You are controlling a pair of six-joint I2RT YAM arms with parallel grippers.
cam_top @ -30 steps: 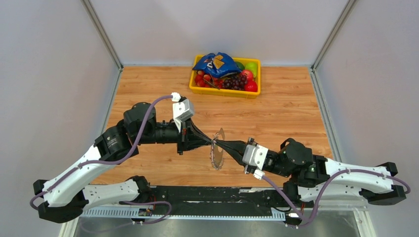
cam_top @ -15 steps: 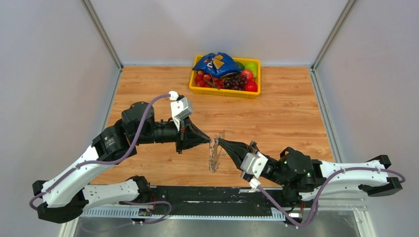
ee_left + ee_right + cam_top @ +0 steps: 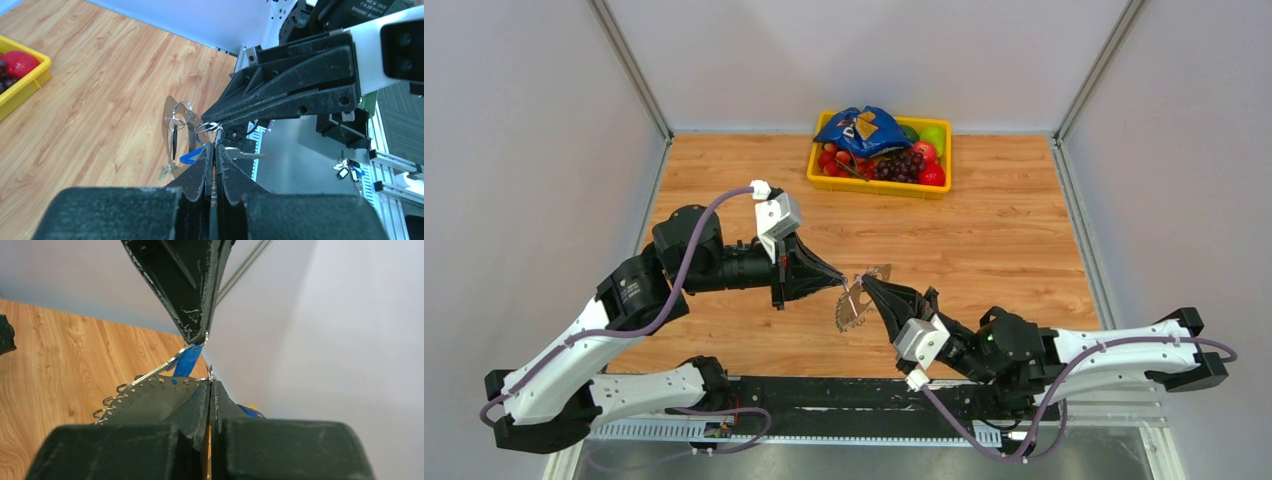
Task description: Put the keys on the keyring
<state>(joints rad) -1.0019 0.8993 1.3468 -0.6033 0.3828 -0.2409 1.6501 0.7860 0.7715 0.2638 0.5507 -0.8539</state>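
**Ring just flipped from edge-on to face-on, both tools clamped**

Top view: a second ago the keyring (image 3: 856,305) hung edge-on between the arms, just a thin sliver. Now it's swung round so you see its jagged disc shape, up off the worktop (image 3: 1014,240) in mid-air. The right arm kept its fingertips nearly in place and twisted its wrist, while the left arm pulled back a bit. The left tool (image 3: 842,286) and right tool (image 3: 867,284) meet nearly tip to tip at the ring's upper edge.

Left wrist view: the left tool is pinched almost shut, with the blue-headed key (image 3: 192,156) right at its fingertips. I think it's gripping that key, but the contact is hard to make out.

Right wrist view: the right tool (image 3: 211,387) is fully closed on the keyring's rim, and the blue-headed key slants down from the left tool's tip to that rim.

My read: the turn lines ring and key up for threading, which isn't done yet.
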